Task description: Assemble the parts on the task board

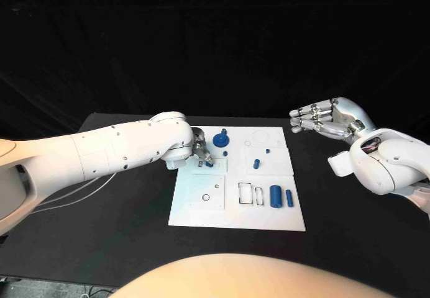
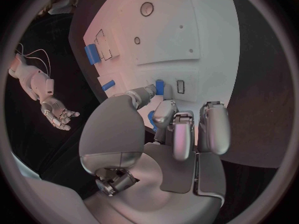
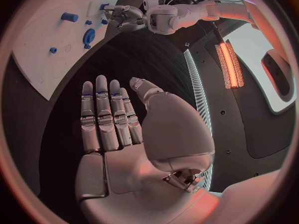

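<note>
Over the left part of the task board [image 1: 235, 214], the left robot hand [image 1: 199, 151] is down low with its fingertips [image 2: 163, 109] closed round a small blue peg [image 2: 160, 87], thumb on one side, a finger on the other. That looks to me like the insertion step: the peg is being brought to a seat in the raised white panel. Whether its tip is already in a hole I can't quite tell, the fingers hide it.

The next move calls for keeping the peg upright and pressing straight down, then letting go without dragging it.

Off to the side, the right robot hand [image 1: 324, 118] hangs above the black worktop [image 1: 107, 223], palm flat, fingers straight and together, nothing in it.

As for what sits on the board: a blue gear [image 1: 222, 139] near the far edge, a short blue pin [image 1: 256, 164] mid-board, and two blue cylinders, the thick cylinder [image 1: 275, 195] and thin cylinder [image 1: 288, 198], lying side by side by the outlined rectangular slots [image 1: 245, 193].
</note>
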Robot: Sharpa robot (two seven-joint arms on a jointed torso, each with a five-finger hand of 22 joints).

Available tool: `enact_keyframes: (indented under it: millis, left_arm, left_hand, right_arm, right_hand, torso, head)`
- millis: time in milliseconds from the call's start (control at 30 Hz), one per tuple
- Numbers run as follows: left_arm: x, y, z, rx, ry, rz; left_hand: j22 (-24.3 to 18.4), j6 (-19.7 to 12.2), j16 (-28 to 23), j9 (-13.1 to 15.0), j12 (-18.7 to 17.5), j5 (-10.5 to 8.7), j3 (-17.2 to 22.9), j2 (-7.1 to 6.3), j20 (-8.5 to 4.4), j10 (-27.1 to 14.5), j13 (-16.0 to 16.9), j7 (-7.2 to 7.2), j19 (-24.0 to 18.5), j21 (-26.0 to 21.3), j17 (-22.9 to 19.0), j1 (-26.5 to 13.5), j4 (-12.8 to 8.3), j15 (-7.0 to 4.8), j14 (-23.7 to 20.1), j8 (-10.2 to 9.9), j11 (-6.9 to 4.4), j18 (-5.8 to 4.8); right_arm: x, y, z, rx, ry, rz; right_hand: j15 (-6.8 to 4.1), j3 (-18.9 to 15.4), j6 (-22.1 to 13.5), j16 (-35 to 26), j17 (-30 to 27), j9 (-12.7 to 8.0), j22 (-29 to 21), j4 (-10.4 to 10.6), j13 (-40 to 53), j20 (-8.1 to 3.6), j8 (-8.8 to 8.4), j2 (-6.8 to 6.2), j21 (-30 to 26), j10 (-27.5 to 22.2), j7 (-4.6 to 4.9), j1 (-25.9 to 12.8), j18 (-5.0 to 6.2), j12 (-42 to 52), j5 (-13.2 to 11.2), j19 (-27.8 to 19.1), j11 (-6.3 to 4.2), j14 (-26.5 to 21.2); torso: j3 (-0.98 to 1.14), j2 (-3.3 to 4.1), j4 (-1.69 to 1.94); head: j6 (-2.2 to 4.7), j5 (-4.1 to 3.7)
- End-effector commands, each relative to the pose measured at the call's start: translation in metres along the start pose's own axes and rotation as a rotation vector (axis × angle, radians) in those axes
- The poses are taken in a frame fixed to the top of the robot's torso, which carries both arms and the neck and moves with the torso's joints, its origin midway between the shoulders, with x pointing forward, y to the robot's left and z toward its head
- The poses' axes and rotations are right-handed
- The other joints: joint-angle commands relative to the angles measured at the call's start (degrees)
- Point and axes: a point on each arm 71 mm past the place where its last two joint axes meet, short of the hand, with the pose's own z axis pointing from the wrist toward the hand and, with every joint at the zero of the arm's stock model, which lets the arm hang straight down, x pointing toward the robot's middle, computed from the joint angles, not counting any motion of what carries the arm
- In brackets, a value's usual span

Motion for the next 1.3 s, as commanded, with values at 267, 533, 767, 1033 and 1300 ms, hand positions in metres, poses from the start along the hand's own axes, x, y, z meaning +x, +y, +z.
enact_keyframes:
  millis: [267, 533, 767, 1033, 1300]
  left_arm:
    - [0.005, -0.002, 0.003, -0.016, 0.044, 0.04]
    - [0.004, -0.005, 0.005, -0.018, 0.029, 0.038]
    - [0.003, -0.007, 0.006, -0.018, 0.022, 0.031]
    - [0.004, -0.01, 0.007, -0.017, 0.039, 0.041]
    - [0.005, -0.009, 0.008, -0.024, 0.074, 0.072]
  left_hand:
    - [1.89, 3.79, 0.18, 11.98, 0.73, 0.19, 4.35, 0.66, -0.11, 0.8, 0.65, -3.35, 0.73, 0.58, 15.05, -1.46, -4.99, -0.71, 5.93, 0.51, -0.27, -0.87]
    - [2.02, 4.0, 0.18, 12.18, 1.07, 0.19, 3.93, 1.09, -0.23, 1.05, 1.14, -3.5, 0.83, 0.64, 15.05, -2.24, -4.68, -0.82, 5.93, 0.68, -0.39, -0.9]
    - [2.01, 4.04, 0.18, 12.24, 1.1, 0.2, 3.85, 1.36, -0.27, 1.07, 1.21, -3.54, 0.84, 0.64, 15.05, -2.49, -4.54, -0.85, 5.93, 0.71, -0.42, -0.9]
    - [2.29, 4.54, 0.18, 12.6, 1.62, 0.17, 1.98, 1.74, -0.4, 1.42, 2.02, -3.79, 1.02, 0.75, 15.05, -4.74, -3.49, -0.96, 5.93, 0.97, -0.58, -0.96]
    - [2.4, 5.08, 0.18, 12.77, 2.12, 0.19, 0.31, 2.41, -0.49, 1.75, 2.8, -4.08, 1.08, 0.77, 15.05, -6.02, -2.76, -1.08, 5.93, 1.12, -0.77, -0.99]
  right_arm:
    - [0.002, 0.001, 0.0, -0.011, 0.013, 0.003]
    - [0.002, 0.002, -0.001, -0.011, 0.014, 0.004]
    - [0.002, 0.002, -0.001, -0.011, 0.016, 0.005]
    - [0.002, 0.002, -0.001, -0.01, 0.019, 0.006]
    - [0.003, 0.002, -0.001, -0.01, 0.02, 0.006]
  right_hand:
    - [0.03, 0.46, -0.26, -0.16, -0.18, -0.07, -0.18, -0.04, -0.15, -0.06, -0.18, -0.38, 0.07, -0.39, 0.2, 0.01, 0.92, 0.2, 0.4, -0.47, -0.07, -0.46]
    - [0.03, 0.46, -0.26, -0.16, -0.18, -0.07, -0.18, -0.04, -0.15, -0.06, -0.18, -0.38, 0.07, -0.39, 0.2, 0.01, 0.92, 0.2, 0.4, -0.47, -0.07, -0.46]
    - [0.03, 0.49, -0.29, -0.15, -0.21, -0.08, -0.22, -0.06, -0.17, -0.05, -0.18, -0.39, 0.08, -0.41, 0.21, 0.02, 0.92, 0.2, 0.41, -0.48, -0.06, -0.48]
    - [0.04, 0.51, -0.33, -0.16, -0.25, -0.09, -0.26, -0.08, -0.2, -0.04, -0.19, -0.43, 0.08, -0.44, 0.22, 0.02, 0.92, 0.2, 0.42, -0.5, -0.05, -0.51]
    - [0.04, 0.51, -0.33, -0.16, -0.25, -0.09, -0.26, -0.08, -0.2, -0.04, -0.19, -0.43, 0.08, -0.44, 0.22, 0.02, 0.92, 0.2, 0.42, -0.5, -0.05, -0.51]
  torso:
    - [0.01, -0.02, 0.03]
    - [-0.01, 0.04, 0.04]
    - [0.01, -0.02, 0.06]
    - [0.01, 0.0, 0.05]
    - [0.02, -0.03, 0.08]
  head:
    - [0.0, -0.18]
    - [0.0, -0.36]
    - [0.0, -0.44]
    - [0.0, -0.63]
    - [0.0, -0.79]
